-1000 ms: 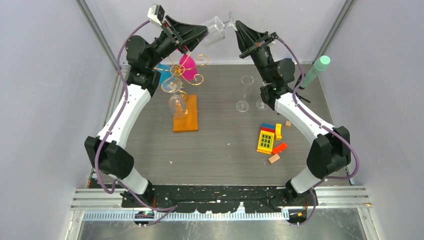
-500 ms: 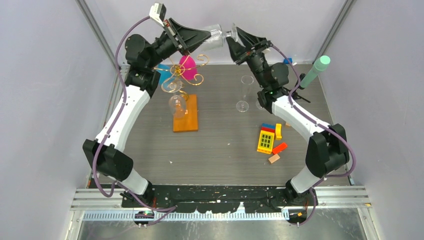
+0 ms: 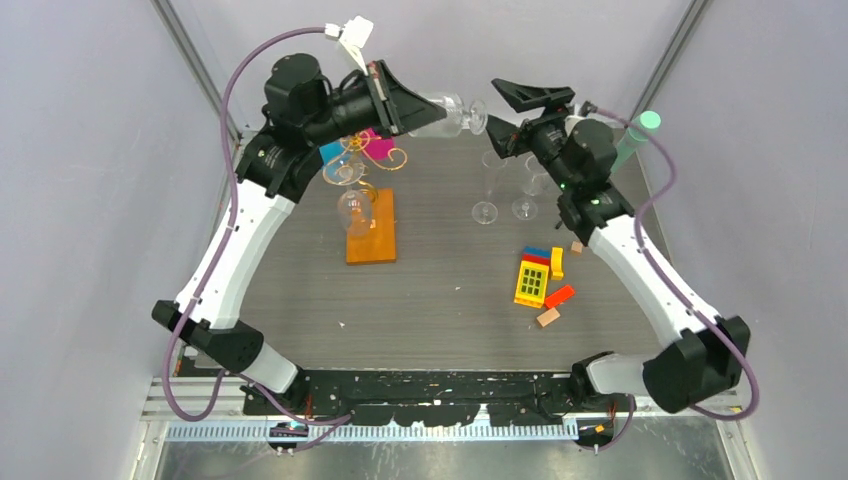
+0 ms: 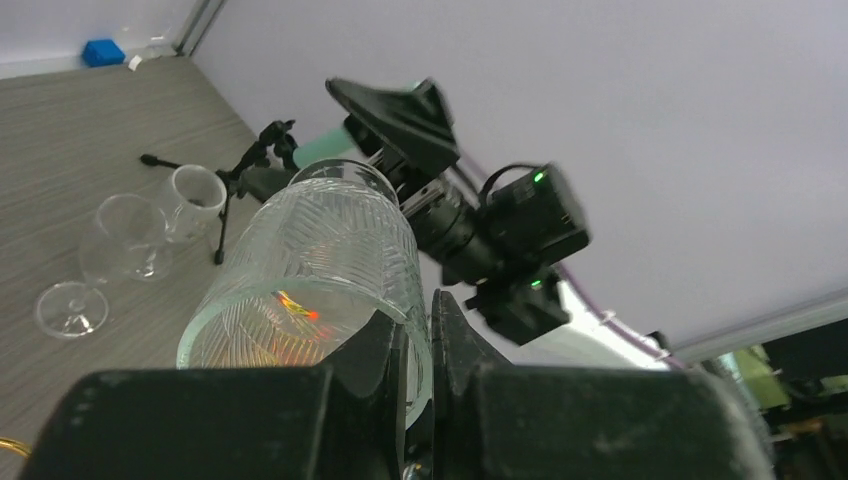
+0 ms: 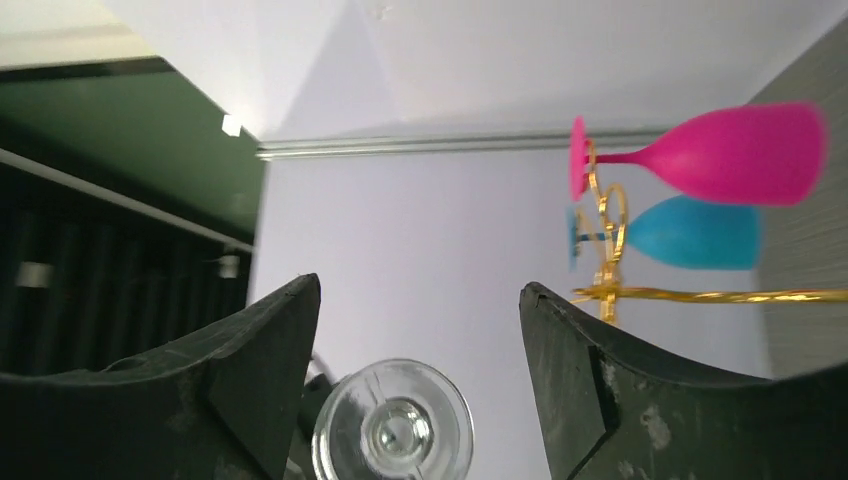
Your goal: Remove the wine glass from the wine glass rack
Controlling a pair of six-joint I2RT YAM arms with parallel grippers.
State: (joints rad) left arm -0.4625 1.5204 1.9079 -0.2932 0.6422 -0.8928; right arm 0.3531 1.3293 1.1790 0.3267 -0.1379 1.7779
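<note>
My left gripper point(image 3: 418, 106) is shut on the rim of a clear ribbed wine glass point(image 3: 447, 112), holding it sideways in the air, up and to the right of the gold wire wine glass rack point(image 3: 362, 162). In the left wrist view one finger sits inside the bowl point(image 4: 310, 265) and one outside, around its wall. My right gripper point(image 3: 508, 113) stands open just beyond the glass's foot point(image 5: 393, 425), which lies low between its jaws point(image 5: 420, 370) without touching them. A pink glass point(image 3: 378, 144), a blue one point(image 3: 330, 153) and a clear one point(image 3: 355, 210) still hang on the rack.
The rack stands on an orange-brown wooden base point(image 3: 371, 243). Two clear glasses point(image 3: 489, 185) point(image 3: 527, 186) stand upright on the table under the right arm. Toy bricks point(image 3: 540, 276) lie at the right. A black tripod with a mint-green tip point(image 3: 636, 138) stands at the back right.
My right gripper has opened, let go of the glass's foot and moved lower. The left arm now holds the glass and has moved it toward the front.
</note>
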